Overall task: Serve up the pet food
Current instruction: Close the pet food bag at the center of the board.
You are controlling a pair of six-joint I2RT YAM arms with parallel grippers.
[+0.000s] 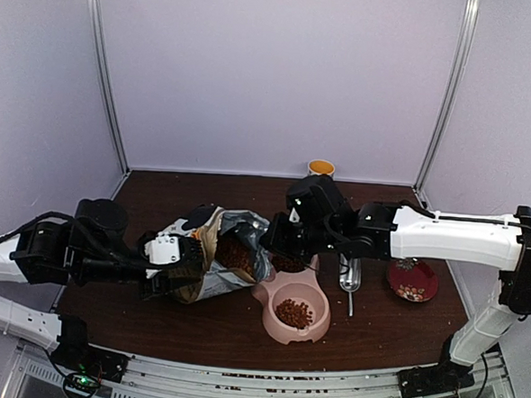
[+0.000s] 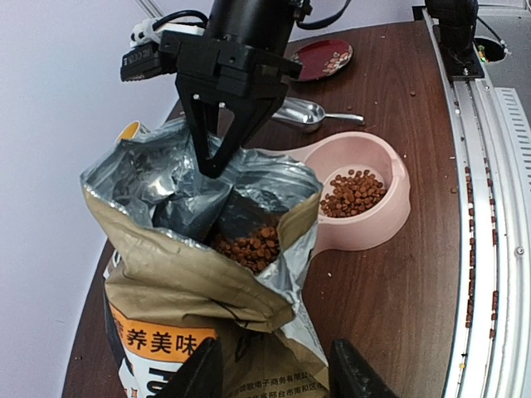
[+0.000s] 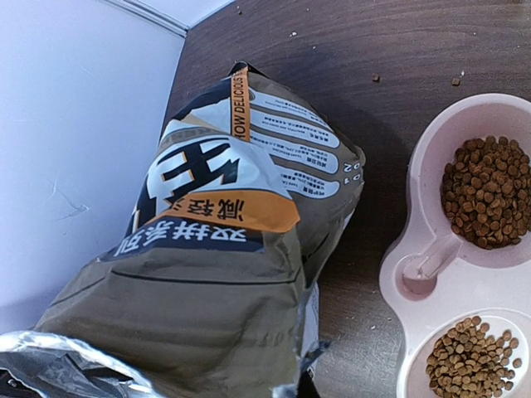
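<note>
Left wrist view: right gripper (image 2: 213, 166) is pinched onto the bag (image 2: 187, 282) lip; pet food (image 2: 249, 246) is seen just below, inside the bag, with left gripper (image 2: 276, 352) part open at its side.

White arm shells (image 1: 453, 236), black joints (image 1: 315, 202), looping black cables (image 1: 48, 215), tapered black right tool (image 2: 214, 162), green base lights (image 1: 80, 383).
</note>
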